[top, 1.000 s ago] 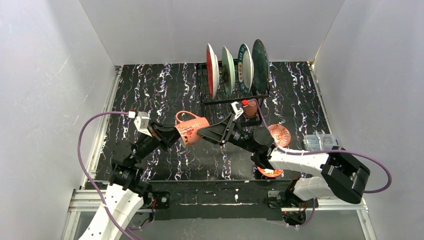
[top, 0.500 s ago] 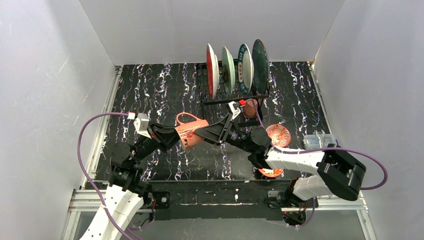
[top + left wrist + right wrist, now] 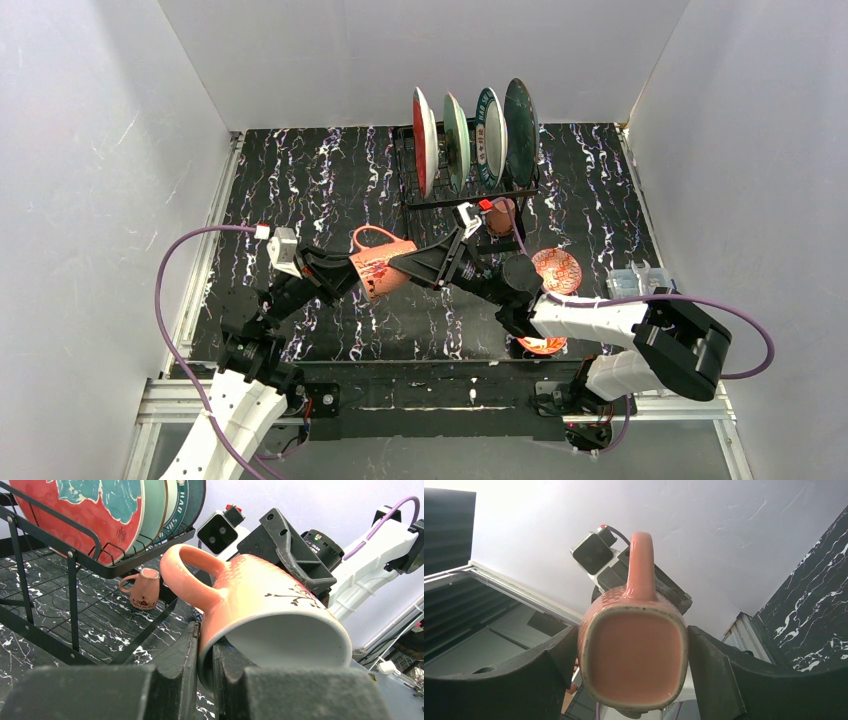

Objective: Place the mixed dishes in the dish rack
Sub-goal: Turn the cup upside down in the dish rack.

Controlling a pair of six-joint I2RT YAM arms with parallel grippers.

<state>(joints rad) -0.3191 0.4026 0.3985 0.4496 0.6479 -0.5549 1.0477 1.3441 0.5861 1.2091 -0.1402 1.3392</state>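
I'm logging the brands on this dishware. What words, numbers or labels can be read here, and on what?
Nothing can be read with certainty.
teal-rimmed plate: pale capital letters on the rim, partly hidden and blurred, unreadable.
red plate: small dark stamp near its lower edge, too small to read.
small mug in the rack: dark print near its base, too small to read.

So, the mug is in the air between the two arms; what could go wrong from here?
1. The left pincer pinches the mug only by its rim wall; it could tilt or slip out.
2. The right pincer straddles the mug's base, contact unclear; if the left lets go early, the mug may drop onto the table.
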